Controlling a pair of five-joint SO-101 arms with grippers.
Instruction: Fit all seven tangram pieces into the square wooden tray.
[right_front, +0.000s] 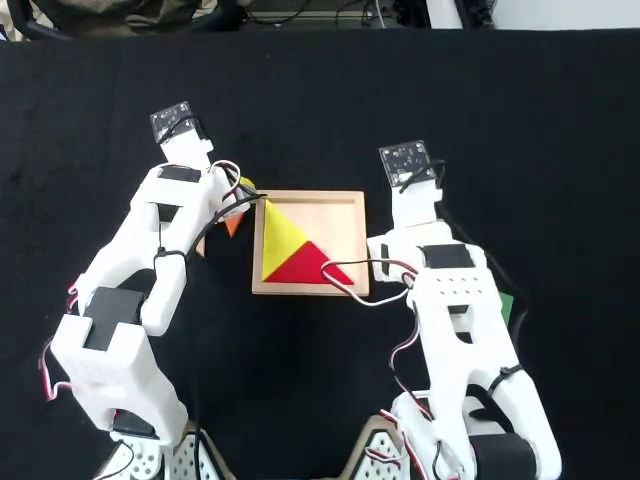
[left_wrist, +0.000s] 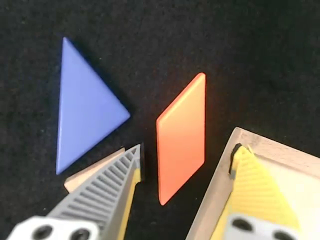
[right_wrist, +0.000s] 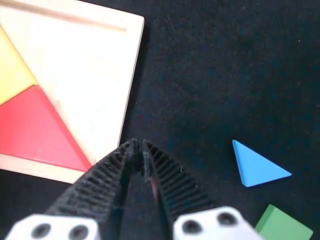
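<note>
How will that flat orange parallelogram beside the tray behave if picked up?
The orange parallelogram lies flat on the black tabletop, so it probably won't roll or tip. It looks thin and rigid, likely light, with low edges that may be hard to pinch. Its glossy face suggests it could slip.

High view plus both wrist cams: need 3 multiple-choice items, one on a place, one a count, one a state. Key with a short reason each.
1. Where does the orange parallelogram lie?
A) on the black cloth just outside the tray
B) inside the tray
C) stacked on a blue piece

2. How many pieces are in the tray?
A) seven
B) two
C) none

3. How is the right gripper?
A) open wide
B) gripping the green piece
C) shut

Key:
1A, it lies flat on the black cloth beside the tray's wall.
2B, only the yellow triangle and the red triangle sit inside.
3C, its fingertips meet.
</note>
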